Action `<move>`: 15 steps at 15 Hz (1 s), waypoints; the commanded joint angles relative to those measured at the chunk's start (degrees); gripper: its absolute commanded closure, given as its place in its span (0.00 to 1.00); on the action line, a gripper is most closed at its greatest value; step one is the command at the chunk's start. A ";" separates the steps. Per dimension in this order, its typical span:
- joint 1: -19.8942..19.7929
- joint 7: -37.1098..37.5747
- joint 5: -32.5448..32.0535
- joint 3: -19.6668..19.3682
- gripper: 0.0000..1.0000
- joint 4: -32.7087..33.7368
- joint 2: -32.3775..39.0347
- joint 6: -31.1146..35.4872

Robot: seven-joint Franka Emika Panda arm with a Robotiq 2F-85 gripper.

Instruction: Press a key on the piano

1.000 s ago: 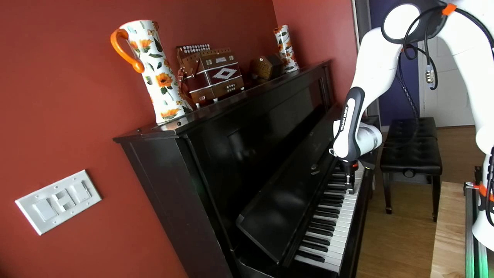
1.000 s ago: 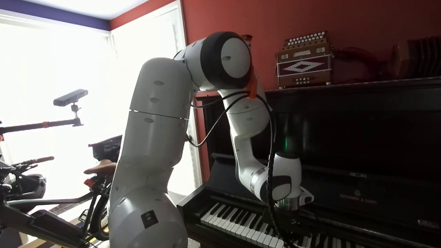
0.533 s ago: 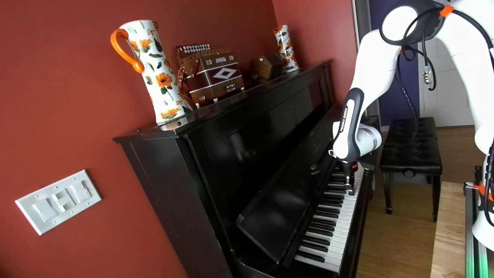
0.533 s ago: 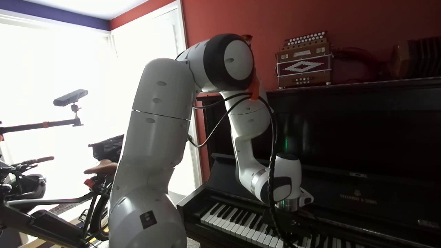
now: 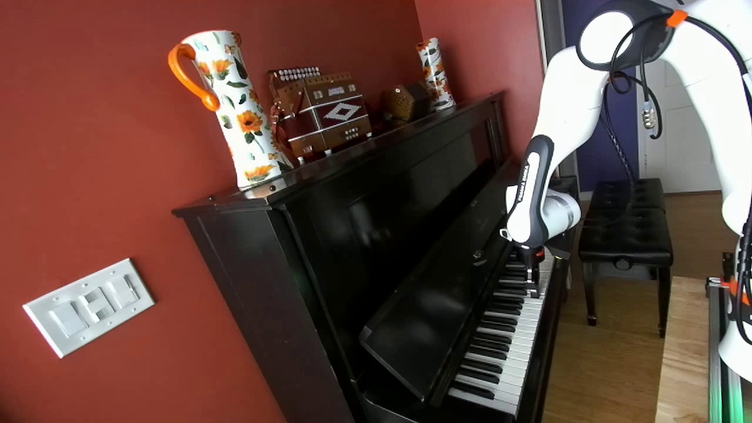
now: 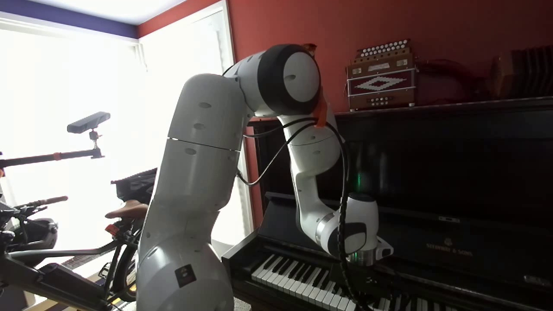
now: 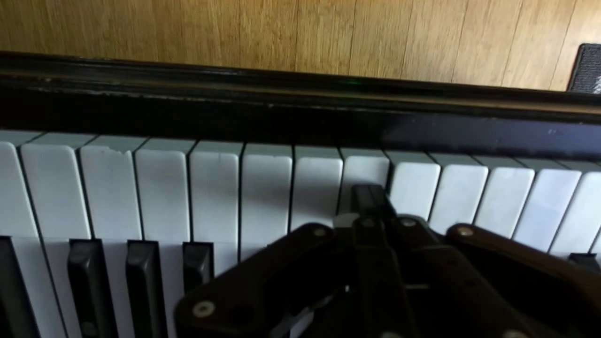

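The black upright piano stands along the red wall, with its row of white and black keys showing. In an exterior view the piano is behind my arm. My gripper points down over the white keys. In the wrist view my gripper has its two dark fingertips together with nothing between them. The tips are on one white key. That key's front edge looks slightly lower than its neighbours'. The lower part of the key is hidden by the fingers.
A black padded bench stands beside the piano. A flowered jug, an accordion and a flowered vase stand on the piano top. A bicycle is near the window. The piano's dark front rail borders the keys.
The arm's elbow has sunk a little and moved slightly forward toward the piano. The fingertips stay at nearly the same spot over the keys.
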 commanded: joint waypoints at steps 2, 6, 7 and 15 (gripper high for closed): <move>-1.66 0.66 -1.61 1.02 1.00 0.73 1.90 1.09; -1.72 0.76 -2.06 1.04 1.00 0.89 2.28 1.06; -1.81 0.76 -2.16 1.09 1.00 0.97 2.48 1.02; -3.06 0.12 -1.97 1.83 1.00 1.10 2.32 0.61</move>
